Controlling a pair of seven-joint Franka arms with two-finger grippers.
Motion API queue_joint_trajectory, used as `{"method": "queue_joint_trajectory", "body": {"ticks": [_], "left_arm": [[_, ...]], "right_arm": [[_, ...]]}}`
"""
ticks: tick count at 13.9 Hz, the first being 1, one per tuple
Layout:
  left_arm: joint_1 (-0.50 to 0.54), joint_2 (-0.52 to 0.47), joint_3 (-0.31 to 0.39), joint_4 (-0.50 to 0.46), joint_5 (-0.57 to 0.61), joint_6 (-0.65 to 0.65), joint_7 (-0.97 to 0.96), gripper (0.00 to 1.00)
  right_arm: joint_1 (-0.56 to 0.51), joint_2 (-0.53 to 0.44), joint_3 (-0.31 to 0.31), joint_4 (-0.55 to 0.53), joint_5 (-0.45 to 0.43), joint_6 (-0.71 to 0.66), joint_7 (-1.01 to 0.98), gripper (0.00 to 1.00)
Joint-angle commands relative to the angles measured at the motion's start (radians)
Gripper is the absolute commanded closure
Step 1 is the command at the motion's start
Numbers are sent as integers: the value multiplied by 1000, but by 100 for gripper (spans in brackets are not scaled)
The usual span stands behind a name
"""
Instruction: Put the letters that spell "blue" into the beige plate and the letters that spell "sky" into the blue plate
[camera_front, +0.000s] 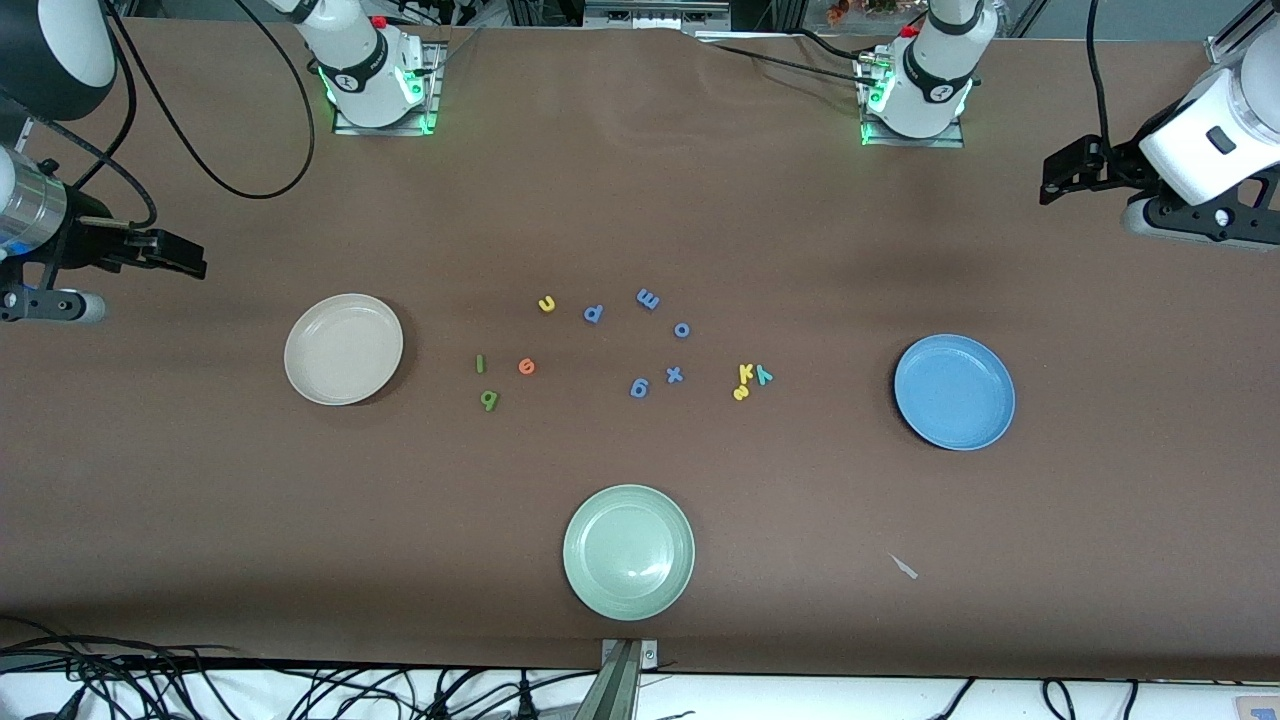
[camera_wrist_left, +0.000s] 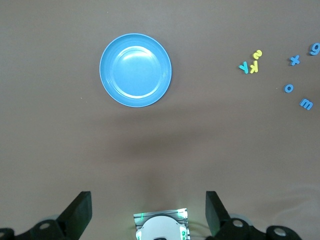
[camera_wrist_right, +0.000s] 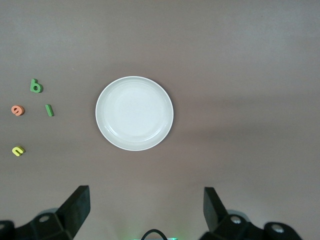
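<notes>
Letters for both words lie loose on the brown table (camera_front: 200, 480), none yet in a plate. Nearest the front camera sits a pale green plate (camera_front: 628, 552), empty. Farther from the camera, the dark green "b" (camera_front: 489, 400) lies close to the beige plate (camera_front: 343, 349), with the thin green "l" (camera_front: 480, 364) and the orange "e" (camera_front: 527, 366) just beside it and a little farther from the camera. The yellow "s" (camera_front: 740, 393), the yellow "k" (camera_front: 746, 373) and the teal "y" (camera_front: 764, 376) cluster tightly together, between the middle of the table and the blue plate (camera_front: 954, 392), which rests toward the left arm's end; the beige plate rests toward the right arm's end. Both plates are empty. Between the two groups lie all-blue letters: a "g" (camera_front: 639, 387) and an "x" (camera_front: 675, 375), then an "o" (camera_front: 682, 329), a "d" (camera_front: 593, 314) and an "m" (camera_front: 648, 298) farther from the camera. The yellow "u" (camera_front: 546, 304) lies about as far off as the "m", apart from its three companions. The left pincer (camera_wrist_left: 149, 212) hangs open and empty above the table's left-arm end, looking down on the blue plate. The right pincer (camera_wrist_right: 146, 210) hangs open and empty over the right-arm end, looking down on the beige plate.
</notes>
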Motion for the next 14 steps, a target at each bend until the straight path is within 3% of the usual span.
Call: {"method": "queue_joint_trajectory", "body": {"ticks": [1,14], "left_arm": [[-1,8,-4,26,30,-16,-9,0],[-5,8,-8,24,35,-24,-131,0]], "right_arm": [[-4,-7,9,-3,-3,-3,-16,0],[8,-10,12,-8,-3,-35,-6,0]]}}
